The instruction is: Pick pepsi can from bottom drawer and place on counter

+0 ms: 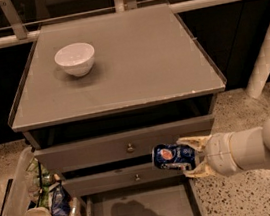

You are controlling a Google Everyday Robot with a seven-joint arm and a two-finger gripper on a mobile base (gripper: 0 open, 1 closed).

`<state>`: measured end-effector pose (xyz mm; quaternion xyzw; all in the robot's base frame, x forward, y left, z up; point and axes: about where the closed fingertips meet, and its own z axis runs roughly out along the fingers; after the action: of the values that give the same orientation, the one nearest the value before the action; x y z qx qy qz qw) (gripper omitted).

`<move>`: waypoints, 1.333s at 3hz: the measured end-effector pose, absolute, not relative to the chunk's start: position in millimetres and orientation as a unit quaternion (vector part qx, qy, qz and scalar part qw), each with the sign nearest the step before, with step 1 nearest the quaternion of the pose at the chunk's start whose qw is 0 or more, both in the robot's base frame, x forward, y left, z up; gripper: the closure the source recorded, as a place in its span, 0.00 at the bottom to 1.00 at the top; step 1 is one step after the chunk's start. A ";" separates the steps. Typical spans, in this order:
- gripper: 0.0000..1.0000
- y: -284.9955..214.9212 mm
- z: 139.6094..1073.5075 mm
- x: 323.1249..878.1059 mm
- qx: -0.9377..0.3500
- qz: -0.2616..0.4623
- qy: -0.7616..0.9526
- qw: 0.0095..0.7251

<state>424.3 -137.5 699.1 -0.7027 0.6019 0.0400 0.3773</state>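
The pepsi can (171, 156) is dark blue with a round red-white-blue logo. It lies sideways in the air in front of the middle drawer front, above the open bottom drawer (141, 215). My gripper (189, 158) comes in from the right on a white arm and is shut on the can, one finger above it and one below. The drawer floor is bare and shows the can's shadow. The counter (138, 59) is the wide grey top of the cabinet, above and behind the gripper.
A white bowl (75, 59) stands at the counter's back left. Two grey drawer fronts with small knobs (130, 148) are shut above the open drawer. A clear bin (38, 205) of bottles and cups sits on the floor at left. A white post (268, 49) leans at right.
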 end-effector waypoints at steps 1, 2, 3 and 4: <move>1.00 -128.3 759.1 438.2 -0.715 0.024 0.583 0.385; 1.00 -118.2 842.1 468.4 -0.718 -0.008 0.559 0.414; 1.00 -118.2 842.1 468.4 -0.718 -0.008 0.559 0.414; 1.00 -120.3 854.4 495.5 -0.711 -0.022 0.556 0.430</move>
<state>495.5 -120.3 854.4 -0.7107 0.5561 -0.0219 0.4303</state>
